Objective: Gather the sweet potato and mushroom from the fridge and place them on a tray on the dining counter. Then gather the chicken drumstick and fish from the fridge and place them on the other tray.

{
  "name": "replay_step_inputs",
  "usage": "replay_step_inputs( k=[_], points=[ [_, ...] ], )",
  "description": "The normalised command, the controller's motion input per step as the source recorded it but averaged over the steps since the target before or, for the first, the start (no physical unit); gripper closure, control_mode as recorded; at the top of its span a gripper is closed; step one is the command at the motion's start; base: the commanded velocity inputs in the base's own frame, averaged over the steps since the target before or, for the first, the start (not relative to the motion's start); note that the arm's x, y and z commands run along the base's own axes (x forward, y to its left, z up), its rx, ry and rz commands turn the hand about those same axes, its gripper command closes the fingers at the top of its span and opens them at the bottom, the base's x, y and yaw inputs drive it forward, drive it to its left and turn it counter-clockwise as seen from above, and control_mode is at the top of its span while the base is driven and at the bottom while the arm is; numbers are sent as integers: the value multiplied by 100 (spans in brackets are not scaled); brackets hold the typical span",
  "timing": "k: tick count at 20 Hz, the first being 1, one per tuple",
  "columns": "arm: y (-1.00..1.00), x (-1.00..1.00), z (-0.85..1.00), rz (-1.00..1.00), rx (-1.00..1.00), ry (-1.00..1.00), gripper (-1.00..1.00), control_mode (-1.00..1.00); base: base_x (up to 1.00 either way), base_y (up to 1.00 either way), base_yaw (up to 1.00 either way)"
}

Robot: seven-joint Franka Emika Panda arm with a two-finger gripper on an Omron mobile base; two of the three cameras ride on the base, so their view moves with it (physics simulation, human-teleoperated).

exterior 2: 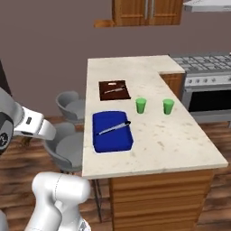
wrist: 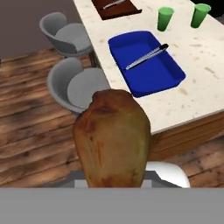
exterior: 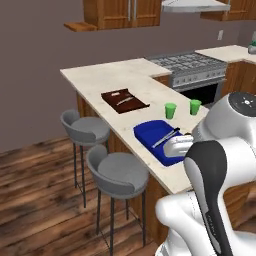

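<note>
My arm [exterior: 215, 165]: glossy white rounded shells w/ dark grey joint bands, a round grey cap on top, small dark markings on one link.

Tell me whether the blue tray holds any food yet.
No food: the blue tray holds only a utensil; the sweet potato sits at the end effector.

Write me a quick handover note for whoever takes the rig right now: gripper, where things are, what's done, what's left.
Gripper: its fingertips are hidden behind a brown-orange lumpy sweet potato, which looks held, over the wood floor short of the counter.
Pale cream stone dining counter: a blue rectangular tray and a dark brown tray, each holding only a utensil; two green cups.
Done: no food on a tray yet.
Left: set down the sweet potato, then fetch mushroom, drumstick and fish.
</note>
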Motion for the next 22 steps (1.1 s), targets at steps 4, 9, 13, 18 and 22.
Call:
replay_step_inputs(
  k=[4,9,13,18,22],
  points=[
    [0,0,0,0,0,0,100,100,14,45,-47],
    [0,0,0,0,0,0,100,100,17,65,-48],
    [0,0,0,0,0,0,100,100,21,89,-43],
    [0,0,0,0,0,0,100,100,26,63,-42],
    [0,0,0,0,0,0,100,100,36,16,-43]
  ],
)
